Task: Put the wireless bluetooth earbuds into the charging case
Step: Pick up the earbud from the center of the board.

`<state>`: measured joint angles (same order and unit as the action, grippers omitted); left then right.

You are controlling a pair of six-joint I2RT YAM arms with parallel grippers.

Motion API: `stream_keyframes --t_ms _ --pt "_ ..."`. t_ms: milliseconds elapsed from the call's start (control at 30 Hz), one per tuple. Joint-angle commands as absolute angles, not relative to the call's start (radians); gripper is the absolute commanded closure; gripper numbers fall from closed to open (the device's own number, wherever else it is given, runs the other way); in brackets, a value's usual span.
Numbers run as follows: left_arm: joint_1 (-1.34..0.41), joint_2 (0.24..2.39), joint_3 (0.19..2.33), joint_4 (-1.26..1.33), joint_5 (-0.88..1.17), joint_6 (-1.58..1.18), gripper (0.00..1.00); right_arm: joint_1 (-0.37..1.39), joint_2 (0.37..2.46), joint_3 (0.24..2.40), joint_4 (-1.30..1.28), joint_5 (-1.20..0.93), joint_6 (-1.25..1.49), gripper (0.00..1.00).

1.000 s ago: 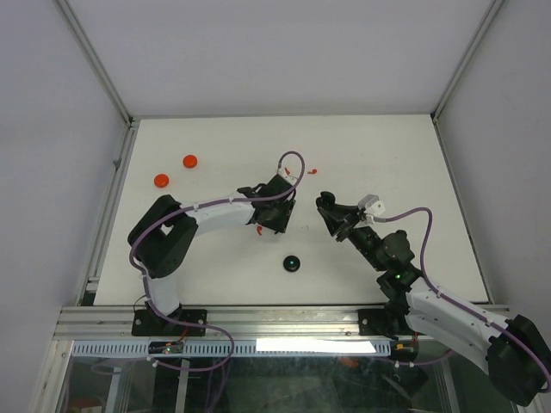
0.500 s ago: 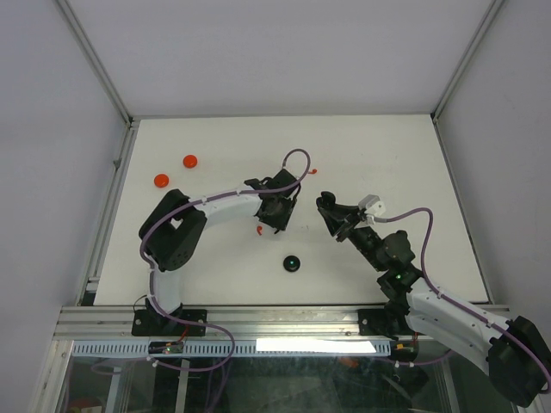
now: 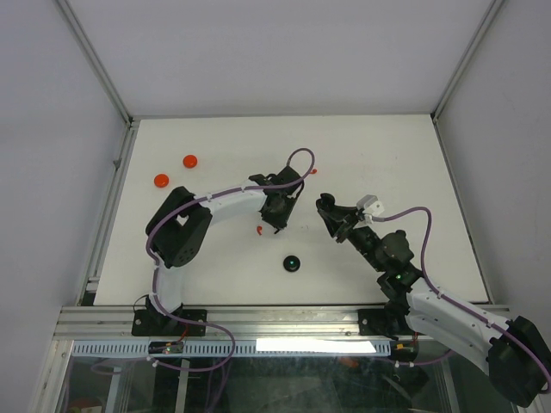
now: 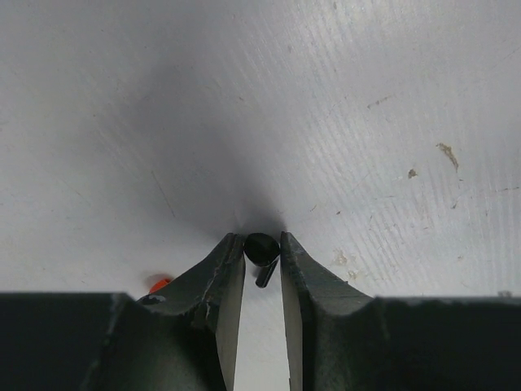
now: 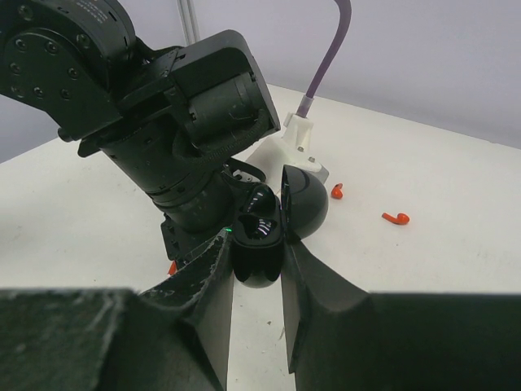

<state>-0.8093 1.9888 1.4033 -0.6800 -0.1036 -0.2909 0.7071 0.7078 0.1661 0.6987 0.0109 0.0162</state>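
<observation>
Two robot arms are bolted at the near edge of a white table (image 3: 387, 155). Closest to that edge, about midway along it and between the arms, a black round disc (image 3: 293, 263) with a small green dot lies flat. The left arm (image 3: 176, 237) rises near the near-left corner and folds sharply at the elbow. Its forearm then reaches right and away toward the middle of the table, with the wrist bent so the left gripper (image 4: 260, 242) points down at the surface. Its two fingers are pinched against a tiny black earbud (image 4: 262, 248); the round head sits between the tips and the short stem slants back between them, right at the tabletop. A red earbud (image 4: 160, 283) lies just beside the left finger. The right arm (image 3: 448, 314) runs from the near-right corner diagonally left and away, ending near the left gripper but apart from it. The right gripper (image 5: 256, 252) clamps a glossy black charging case (image 5: 260, 240), raised off the table, its lid hinged open and tipped away. Whether a bud sits inside cannot be told. Beyond the case, a second red earbud (image 5: 336, 191) and a third red earbud (image 5: 396, 217) lie on the table. Toward the far-left corner, well apart from both grippers, rest a red disc (image 3: 161, 180) and a second red disc (image 3: 189, 161).
</observation>
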Motion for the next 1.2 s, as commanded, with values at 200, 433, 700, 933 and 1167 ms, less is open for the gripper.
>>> stream_keyframes --t_ms 200,433,700,933,1167 --pt "-0.802 1.959 1.427 -0.703 -0.096 -0.282 0.84 0.712 0.711 0.191 0.732 -0.001 0.000 1.00" --pt "-0.789 1.828 1.392 -0.632 -0.144 -0.303 0.89 0.712 0.760 0.198 0.808 -0.024 -0.007 1.00" --pt "-0.778 1.636 1.312 -0.487 -0.174 -0.337 0.89 0.712 0.852 0.217 0.944 -0.070 -0.043 1.00" --pt "-0.779 1.447 1.214 -0.298 -0.118 -0.322 0.89 0.713 0.944 0.256 1.060 -0.103 -0.063 1.00" --pt "-0.778 1.256 1.121 -0.114 -0.047 -0.326 0.89 0.713 1.006 0.302 1.124 -0.135 -0.072 1.00"
